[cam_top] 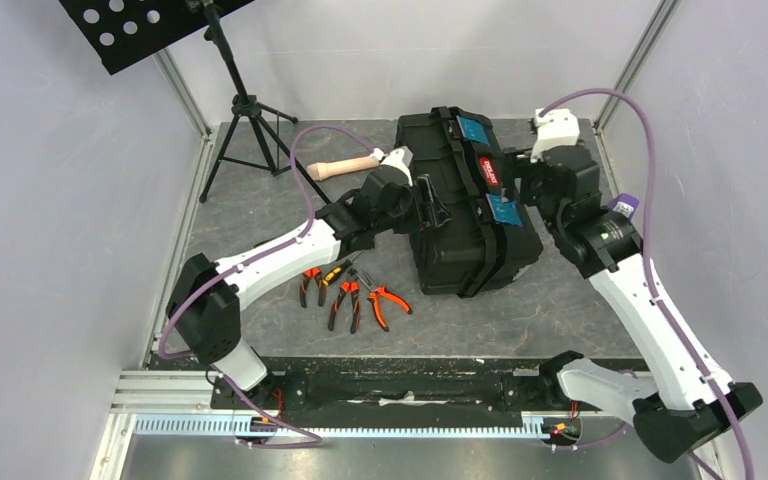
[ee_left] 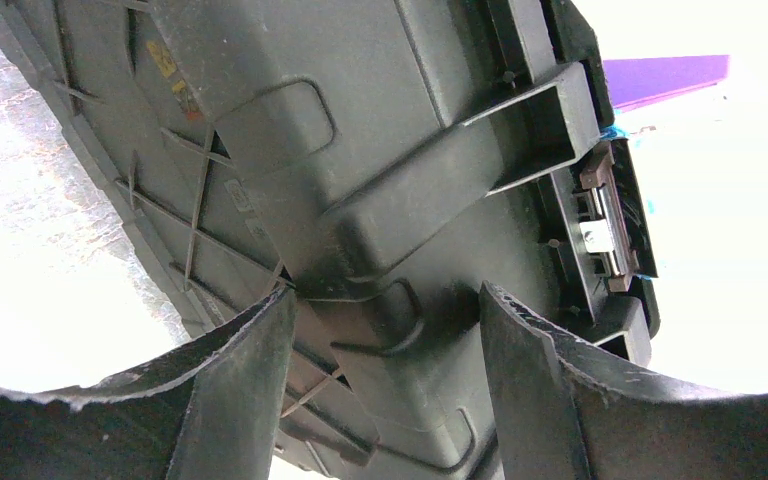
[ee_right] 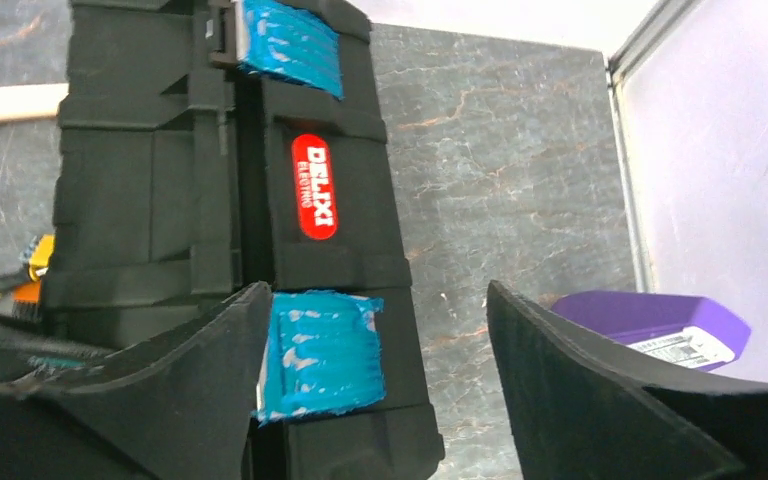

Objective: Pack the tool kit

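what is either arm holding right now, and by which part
Nothing held: the right fingers stand open beside the toolbox; the left fingers straddle its ribbed side, apparently unclamped.

Pale grey walls (cam_top: 60, 220), mottled tabletop (cam_top: 570, 310), music stand (cam_top: 243, 104)

toolbox (cam_top: 465, 225): black | latches (cam_top: 475, 128): bright blue | label (cam_top: 489, 172): red, white lettering | pliers (cam_top: 345, 303), 7 o'clock of toolbox: orange-and-black | screwdriver (cam_top: 337, 271): yellow-and-black | loose handle (cam_top: 340, 167), 10 o'clock: beige | table (cam_top: 560, 310): mottled grey, veined

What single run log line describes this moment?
toolbox: shut; left pincer: open, at toolbox underside; right pincer: open, over blue latch; pliers: on table
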Robot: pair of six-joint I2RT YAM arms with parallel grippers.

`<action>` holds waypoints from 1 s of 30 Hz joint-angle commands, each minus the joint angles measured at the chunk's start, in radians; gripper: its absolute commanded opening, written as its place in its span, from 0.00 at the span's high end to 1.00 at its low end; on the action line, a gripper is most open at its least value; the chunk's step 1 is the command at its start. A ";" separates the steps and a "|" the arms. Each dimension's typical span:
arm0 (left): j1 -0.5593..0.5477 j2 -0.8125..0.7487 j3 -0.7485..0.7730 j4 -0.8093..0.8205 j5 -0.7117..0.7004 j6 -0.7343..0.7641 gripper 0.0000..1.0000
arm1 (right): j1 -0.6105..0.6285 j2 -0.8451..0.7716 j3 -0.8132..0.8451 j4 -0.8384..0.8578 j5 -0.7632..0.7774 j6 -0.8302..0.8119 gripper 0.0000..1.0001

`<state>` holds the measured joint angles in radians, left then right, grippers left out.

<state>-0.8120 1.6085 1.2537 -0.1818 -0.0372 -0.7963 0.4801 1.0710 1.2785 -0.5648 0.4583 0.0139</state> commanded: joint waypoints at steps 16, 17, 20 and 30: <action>-0.004 0.173 0.103 -0.347 -0.102 0.167 0.28 | -0.640 0.015 -0.459 0.433 -1.017 0.467 0.14; -0.005 0.173 0.105 -0.348 -0.102 0.167 0.28 | -0.646 0.020 -0.473 0.456 -1.041 0.487 0.14; -0.007 0.181 0.111 -0.349 -0.100 0.167 0.28 | -0.650 0.025 -0.499 0.500 -1.082 0.518 0.15; -0.022 0.225 0.156 -0.370 -0.096 0.178 0.28 | -0.656 0.022 -0.530 0.499 -1.116 0.524 0.19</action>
<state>-0.8352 1.7203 1.4567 -0.3477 -0.0277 -0.7677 -0.1753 1.0943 0.7650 -0.1024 -0.6010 0.5171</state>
